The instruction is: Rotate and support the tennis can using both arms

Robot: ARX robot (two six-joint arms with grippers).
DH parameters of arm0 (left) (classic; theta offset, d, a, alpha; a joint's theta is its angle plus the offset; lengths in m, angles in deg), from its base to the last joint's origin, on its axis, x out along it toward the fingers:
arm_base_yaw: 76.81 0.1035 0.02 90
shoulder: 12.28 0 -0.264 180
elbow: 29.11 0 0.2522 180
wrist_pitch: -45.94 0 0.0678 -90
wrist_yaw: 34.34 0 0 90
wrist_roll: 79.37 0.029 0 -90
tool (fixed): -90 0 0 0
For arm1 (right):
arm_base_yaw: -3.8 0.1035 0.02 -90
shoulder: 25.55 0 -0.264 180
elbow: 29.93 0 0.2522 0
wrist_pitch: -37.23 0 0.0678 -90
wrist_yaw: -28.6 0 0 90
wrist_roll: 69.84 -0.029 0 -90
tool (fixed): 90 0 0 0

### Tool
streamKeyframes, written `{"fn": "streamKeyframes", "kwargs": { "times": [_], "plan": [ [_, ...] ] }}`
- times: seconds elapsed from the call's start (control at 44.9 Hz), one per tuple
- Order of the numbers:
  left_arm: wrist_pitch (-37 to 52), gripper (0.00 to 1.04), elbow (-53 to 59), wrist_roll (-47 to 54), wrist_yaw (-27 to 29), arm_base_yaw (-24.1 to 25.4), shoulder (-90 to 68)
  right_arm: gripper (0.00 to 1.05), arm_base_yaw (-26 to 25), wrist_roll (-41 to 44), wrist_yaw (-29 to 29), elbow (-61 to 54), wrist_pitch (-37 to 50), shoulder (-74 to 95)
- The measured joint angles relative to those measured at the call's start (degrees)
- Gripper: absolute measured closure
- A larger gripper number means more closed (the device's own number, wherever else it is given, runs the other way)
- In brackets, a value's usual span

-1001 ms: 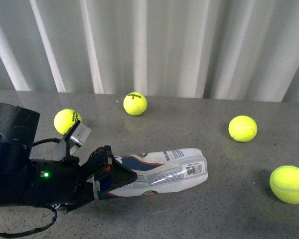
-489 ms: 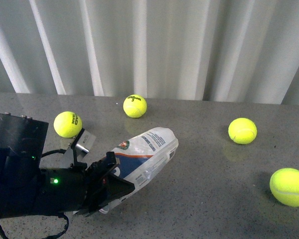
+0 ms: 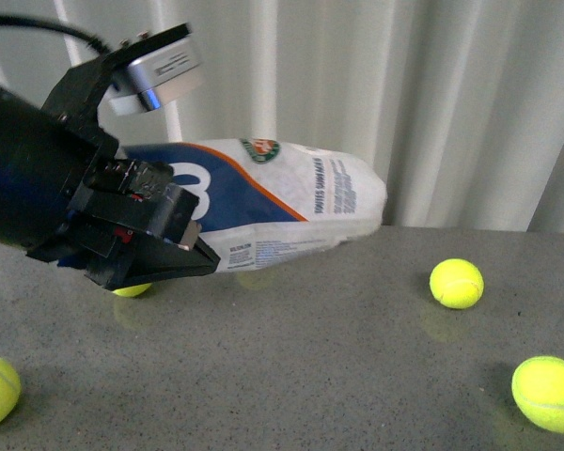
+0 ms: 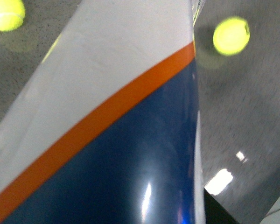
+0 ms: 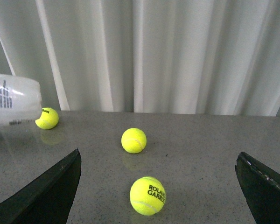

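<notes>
Your left gripper [image 3: 174, 235] clamps the tennis can [image 3: 291, 202] aloft, free end pointing to 3 o'clock above the table [image 3: 338, 357]. Bring the wide-open right gripper [image 5: 157, 156] under that end before you rotate.

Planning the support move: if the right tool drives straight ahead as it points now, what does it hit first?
Likely the printed tennis ball, lying centred ahead of the open right tool. Depth is unclear, so it might pass above it.
</notes>
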Motion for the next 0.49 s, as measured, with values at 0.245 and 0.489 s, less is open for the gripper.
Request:
{"fn": "streamKeyframes", "kwargs": {
  "times": [0.245, 0.489],
  "plan": [
    [-21.22, 1.0, -12.28, 24.35, 14.47, -4.37, -5.05, 0.07, 0.0, 0.0, 0.0, 0.0, 0.0, 0.0],
    [-22.71, 1.0, -22.75, 40.46, 30.95, -5.66, -11.93, 0.07, 0.0, 0.0, 0.0, 0.0, 0.0, 0.0]
  ]
}}
